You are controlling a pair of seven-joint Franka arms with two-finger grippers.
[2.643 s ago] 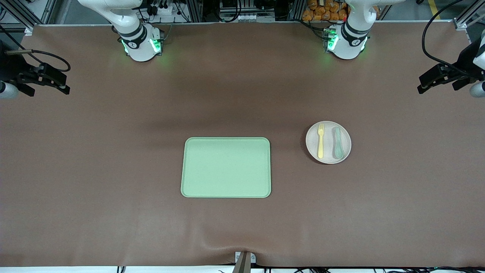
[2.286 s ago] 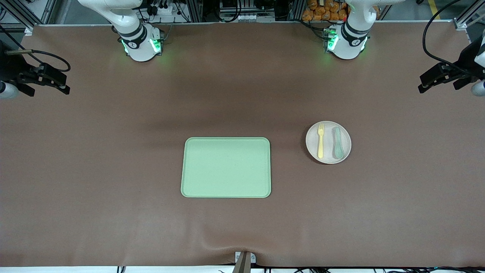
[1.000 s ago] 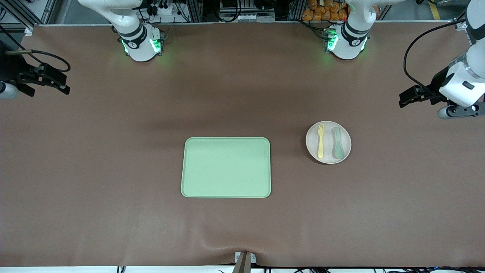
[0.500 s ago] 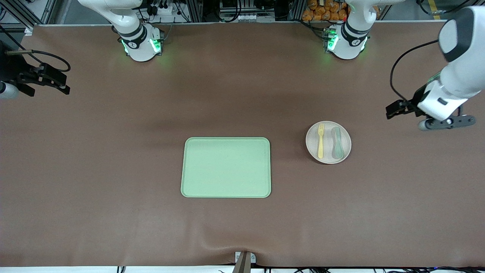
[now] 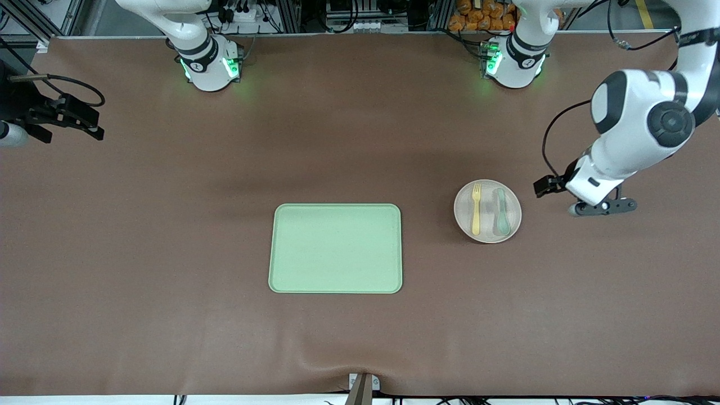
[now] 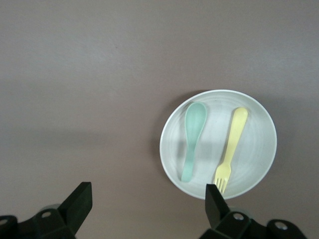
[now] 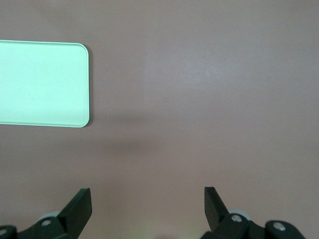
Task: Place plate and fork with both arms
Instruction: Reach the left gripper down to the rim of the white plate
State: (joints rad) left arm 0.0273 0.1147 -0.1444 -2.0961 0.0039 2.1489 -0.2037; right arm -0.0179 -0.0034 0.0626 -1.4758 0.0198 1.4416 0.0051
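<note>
You are seeing bare brown table covering [image 5: 169, 225] lying all around the rectangular light-green tray [image 5: 336, 248]. Toward the left arm's end from that tray, only the round beige plate [image 5: 487, 232] carrying a pale-yellow fork [image 5: 476, 209] and grey-green spoon [image 5: 501, 212] is standing in the way.

You have a light-green rectangular tray [image 5: 336, 248] lying flat on the brown table mat [image 5: 169, 236], about mid-table, nothing on it. Two rounded corners of the tray [image 7: 45, 83] show in the right wrist view. A grey-green spoon [image 5: 500, 211] lies toward the left arm's end of the table from the tray, well apart from it, bowl end nearer the front camera; same spoon [image 6: 193, 139] in the left wrist view.
</note>
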